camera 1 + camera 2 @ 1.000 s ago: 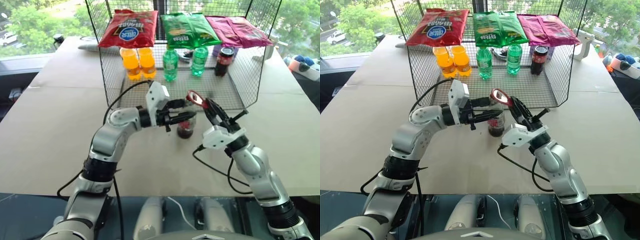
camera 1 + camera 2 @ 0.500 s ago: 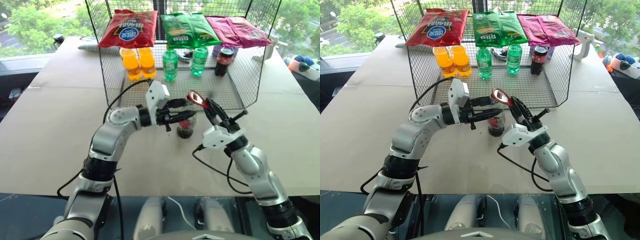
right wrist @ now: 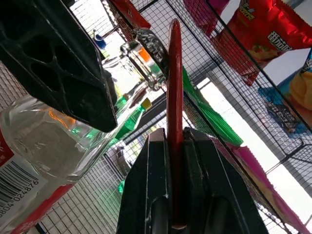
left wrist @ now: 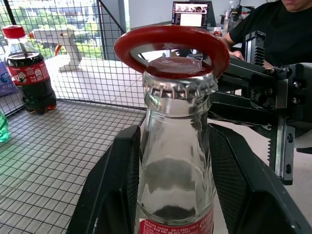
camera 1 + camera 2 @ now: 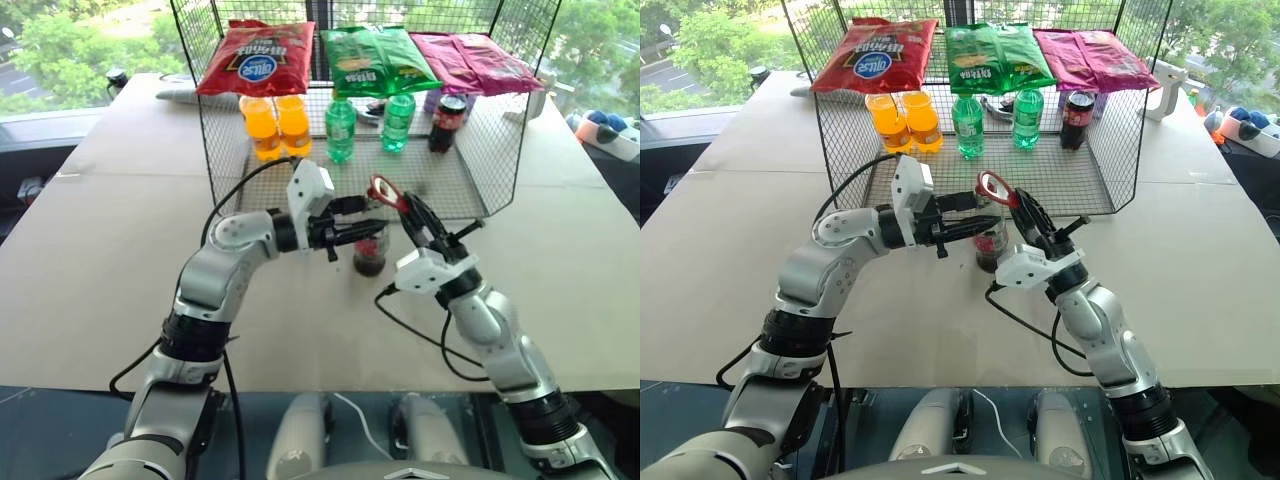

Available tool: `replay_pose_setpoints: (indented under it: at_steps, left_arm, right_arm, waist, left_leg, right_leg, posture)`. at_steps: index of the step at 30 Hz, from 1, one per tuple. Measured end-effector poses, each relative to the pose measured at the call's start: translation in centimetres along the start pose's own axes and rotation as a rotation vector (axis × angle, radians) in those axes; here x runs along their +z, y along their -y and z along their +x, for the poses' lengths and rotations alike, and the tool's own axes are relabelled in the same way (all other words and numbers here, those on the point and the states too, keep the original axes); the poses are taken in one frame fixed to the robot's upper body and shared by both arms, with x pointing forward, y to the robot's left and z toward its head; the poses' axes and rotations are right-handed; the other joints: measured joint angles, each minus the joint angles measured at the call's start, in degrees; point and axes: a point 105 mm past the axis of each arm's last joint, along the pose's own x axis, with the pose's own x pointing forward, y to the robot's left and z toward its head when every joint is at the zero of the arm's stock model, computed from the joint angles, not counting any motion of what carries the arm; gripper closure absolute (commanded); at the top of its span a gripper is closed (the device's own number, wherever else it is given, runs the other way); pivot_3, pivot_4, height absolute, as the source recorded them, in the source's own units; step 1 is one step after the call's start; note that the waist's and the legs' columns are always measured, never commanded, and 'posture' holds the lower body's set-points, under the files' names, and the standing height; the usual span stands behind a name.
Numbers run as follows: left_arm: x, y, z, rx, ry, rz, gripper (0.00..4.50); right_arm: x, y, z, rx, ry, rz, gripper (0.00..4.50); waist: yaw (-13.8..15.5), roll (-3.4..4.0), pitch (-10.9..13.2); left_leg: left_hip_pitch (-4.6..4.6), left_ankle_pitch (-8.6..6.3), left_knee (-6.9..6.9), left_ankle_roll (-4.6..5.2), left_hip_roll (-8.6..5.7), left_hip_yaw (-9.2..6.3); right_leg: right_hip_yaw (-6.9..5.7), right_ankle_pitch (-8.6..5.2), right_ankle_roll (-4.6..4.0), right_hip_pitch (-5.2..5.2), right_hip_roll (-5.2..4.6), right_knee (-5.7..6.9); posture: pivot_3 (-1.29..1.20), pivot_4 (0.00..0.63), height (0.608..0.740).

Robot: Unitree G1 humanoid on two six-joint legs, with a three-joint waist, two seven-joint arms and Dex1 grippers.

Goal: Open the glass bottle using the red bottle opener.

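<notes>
Opener ring now over the cap.
Left claw (image 5: 352,222) grips the glass bottle (image 4: 175,161); right claw (image 3: 173,141), clamping the red bottle opener (image 4: 171,43), has shifted left.

left tool (image 5: 965,213) grips glass bottle (image 5: 990,243) | right tool (image 5: 1023,212) holds red bottle opener (image 5: 994,186)

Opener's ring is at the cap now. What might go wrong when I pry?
1. The red bottle opener hovers around the crown cap; whether its lip is hooked under the crimped edge is unclear, so it may slip off.
2. The left tool grips the glass bottle at the neck; prying could tip or twist it.
3. The right tool pinches only the thin handle, which may pivot.
</notes>
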Motion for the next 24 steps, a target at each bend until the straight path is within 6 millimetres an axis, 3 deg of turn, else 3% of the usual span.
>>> replay_pose_setpoints:
  at_steps: [24]
  left_arm:
    - [0.1, 0.1, 0.3, -0.028, -0.008, 0.026, 2.94]
  right_arm:
    - [0.0, 1.3, -1.1, 0.120, 0.029, -0.111, 4.50]
  waist:
    - [0.1, -0.01, 0.0]
  left_leg:
    - [0.02, -0.01, 0.00, 0.02, 0.00, 0.01]
  right_leg:
    - [0.02, -0.03, 0.04, 0.01, 0.00, 0.01]
  posture:
    - [0.00, 0.150, 0.740]
